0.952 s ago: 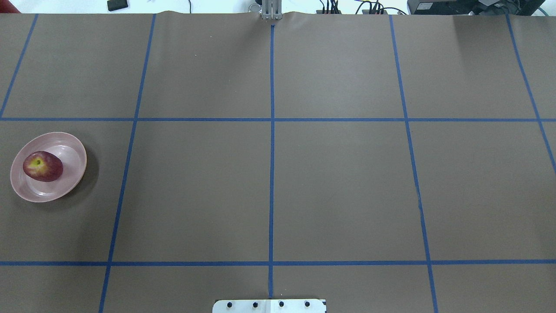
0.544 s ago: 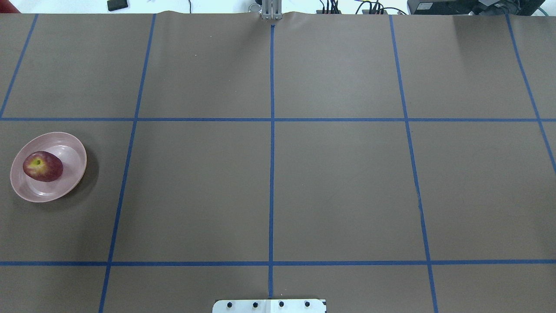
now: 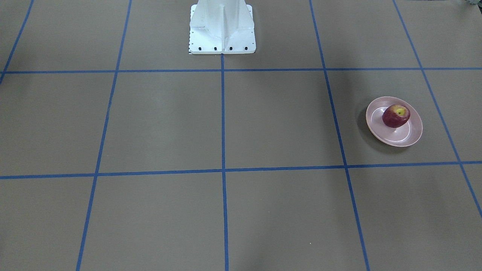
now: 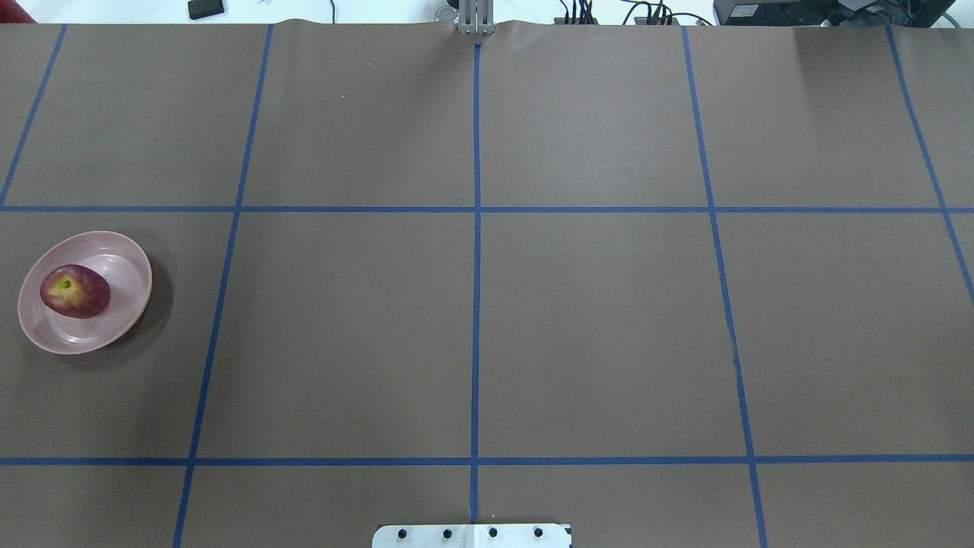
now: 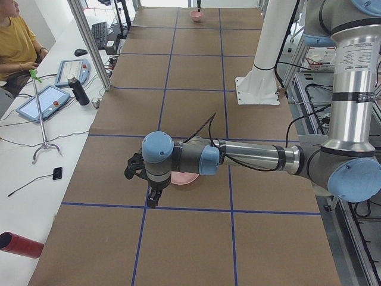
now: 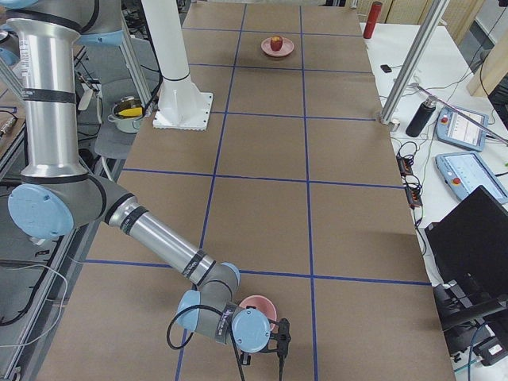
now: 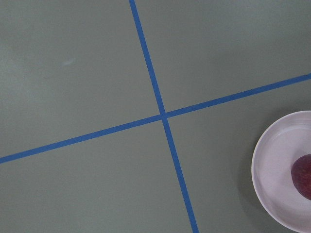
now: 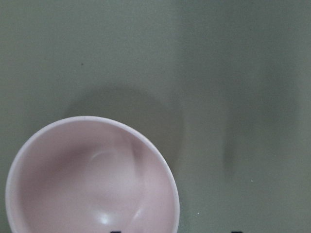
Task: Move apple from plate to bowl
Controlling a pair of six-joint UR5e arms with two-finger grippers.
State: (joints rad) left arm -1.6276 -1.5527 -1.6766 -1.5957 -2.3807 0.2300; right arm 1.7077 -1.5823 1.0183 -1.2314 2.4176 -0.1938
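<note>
The dark red apple (image 4: 74, 291) sits on the pale pink plate (image 4: 122, 320) at the table's left edge; it also shows in the front view (image 3: 395, 116) on the plate (image 3: 408, 138). The left wrist view has the plate (image 7: 277, 170) and the apple's edge (image 7: 303, 177) at its right border. The left gripper (image 5: 153, 198) hangs near the plate (image 5: 184, 179); I cannot tell if it is open. The pink bowl (image 8: 92, 179) lies empty under the right wrist. The right gripper (image 6: 279, 341) is beside the bowl (image 6: 260, 305); it is still open and closing.
The white robot pedestal (image 3: 222, 30) stands at the table's robot side. A side bench holds tablets (image 5: 44, 101), a bottle (image 5: 76, 90) and a red cylinder (image 5: 18, 244). A person (image 5: 15, 42) sits there. A laptop (image 6: 476, 238) is off the table's other end.
</note>
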